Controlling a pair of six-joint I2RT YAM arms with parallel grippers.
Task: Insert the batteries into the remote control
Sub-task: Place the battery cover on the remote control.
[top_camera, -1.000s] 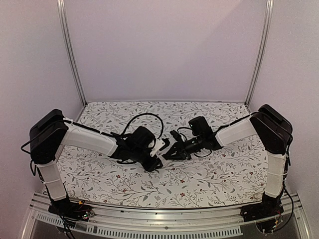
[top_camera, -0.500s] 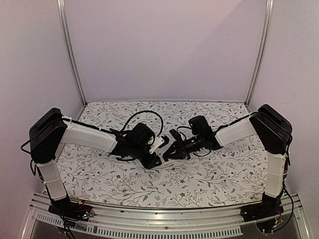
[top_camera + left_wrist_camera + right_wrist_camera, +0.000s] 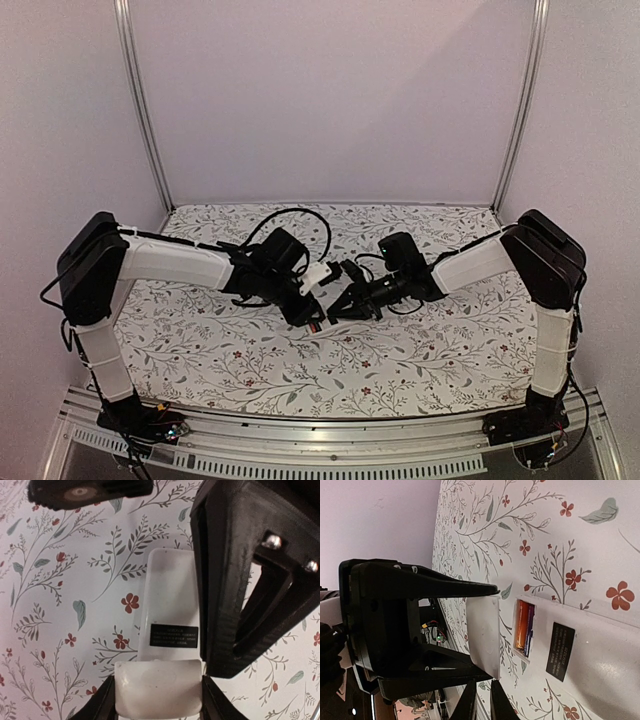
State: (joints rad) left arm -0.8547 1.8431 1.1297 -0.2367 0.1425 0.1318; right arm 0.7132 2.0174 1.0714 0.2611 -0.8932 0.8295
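Batteries (image 3: 522, 630) look seated in remote (image 3: 580, 652). L gripper (image 3: 494, 632) pinches cover (image 3: 482, 630). Next, prob. align & snap on.

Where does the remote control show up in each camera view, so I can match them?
Top external: remote control at centre, between the two arms' tips.
Left wrist: centre, near end just beyond the white cover in the left gripper.
Right wrist: lower right, batteries in its recess, beside the white cover the left gripper holds.
Shared landmark: black label on its back, both wrist views.
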